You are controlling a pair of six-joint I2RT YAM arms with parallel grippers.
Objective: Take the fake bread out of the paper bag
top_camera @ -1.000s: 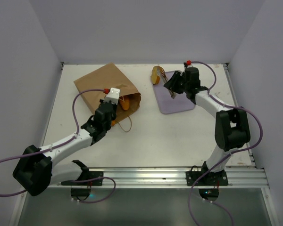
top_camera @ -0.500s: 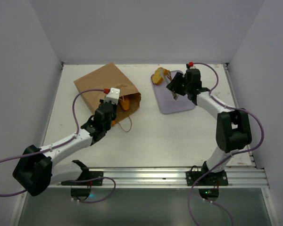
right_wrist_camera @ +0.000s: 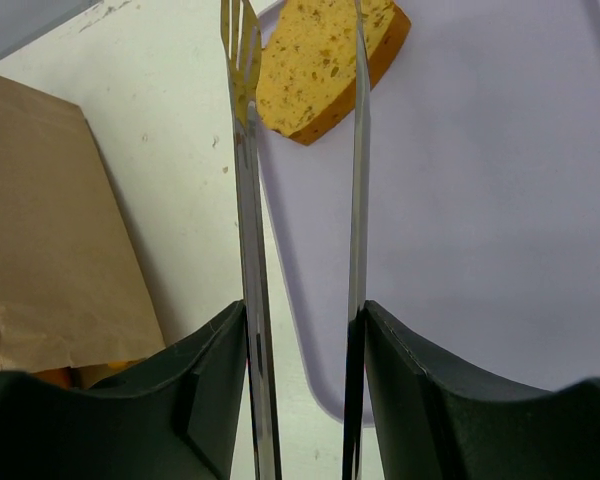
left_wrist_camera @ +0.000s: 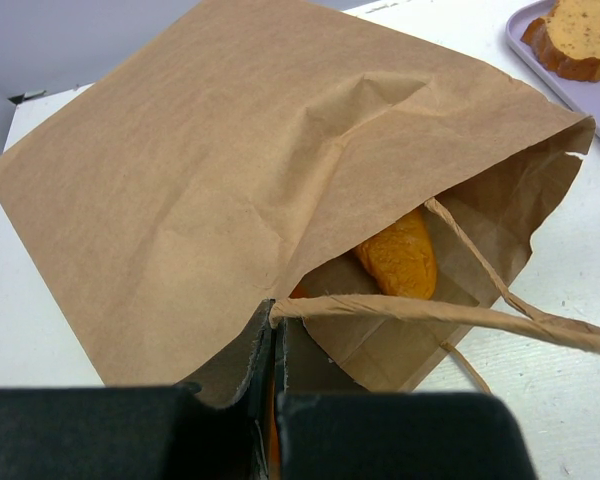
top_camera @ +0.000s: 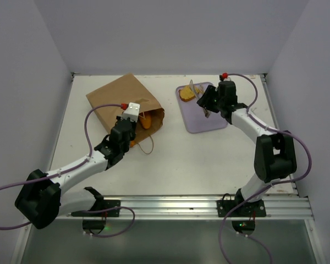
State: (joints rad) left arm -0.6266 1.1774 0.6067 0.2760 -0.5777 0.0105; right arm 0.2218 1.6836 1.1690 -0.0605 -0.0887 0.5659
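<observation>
- Our left gripper (left_wrist_camera: 274, 345) is closed and pinches the upper lip of the paper bag (left_wrist_camera: 230, 170), which lies on its side on the desk (top_camera: 209, 159). We judge the pinch is there to stop the bag sliding and to keep its mouth gaping.
- Inside that mouth an orange roll (left_wrist_camera: 400, 258) lies on the bag's lower wall. A little more orange shows behind our fingers, too hidden to name.
- Our right gripper (right_wrist_camera: 302, 335) is clamped on the tongs (right_wrist_camera: 248, 200). The blades stand apart.
- A slice of bread (right_wrist_camera: 325, 65) lies flat at the far corner of the tray (right_wrist_camera: 500, 200), by the tong tips and, as far as we can tell, not pinched by them, so one piece is out.
- The roll is not yet fetched, so we judge the task partway done.
</observation>
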